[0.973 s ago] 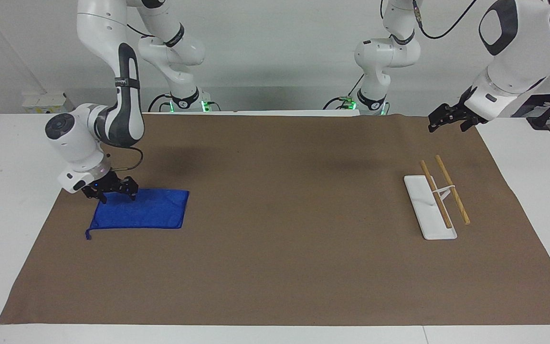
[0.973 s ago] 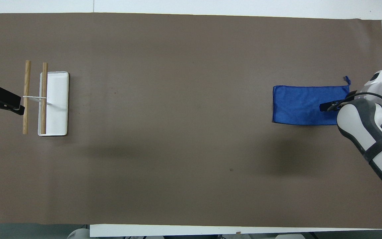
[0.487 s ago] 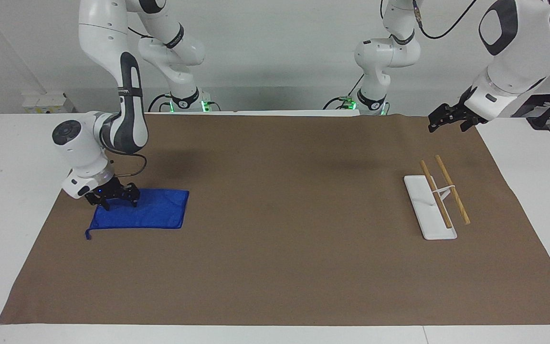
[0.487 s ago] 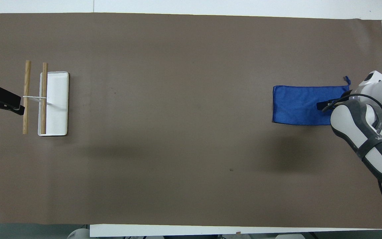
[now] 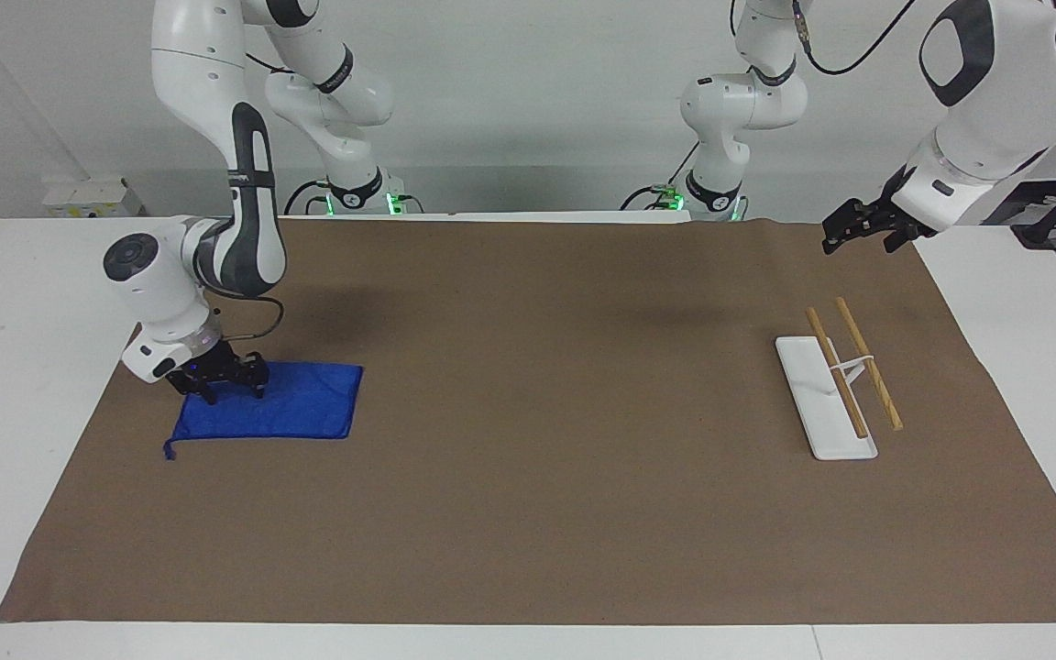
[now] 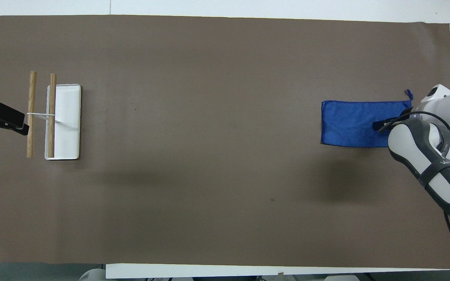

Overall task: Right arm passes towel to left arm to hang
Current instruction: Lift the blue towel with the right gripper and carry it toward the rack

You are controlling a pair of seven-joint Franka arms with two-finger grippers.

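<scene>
The towel (image 5: 276, 403) lies flat on the worktop, pressed by the right hand (image 5: 221, 383), whose grip cannot be told; the left hand (image 5: 858, 227) waits spread apart, handover and hanging undone.

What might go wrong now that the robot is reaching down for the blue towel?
The right gripper is down on the towel near its middle, so it may pinch too little cloth and the towel could slip out when lifted. The towel lies flat on the brown mat, so the jaws might snag that too. The rack and the waiting left gripper are at the table's left-arm end, a long carry where a loose towel could drop.
</scene>
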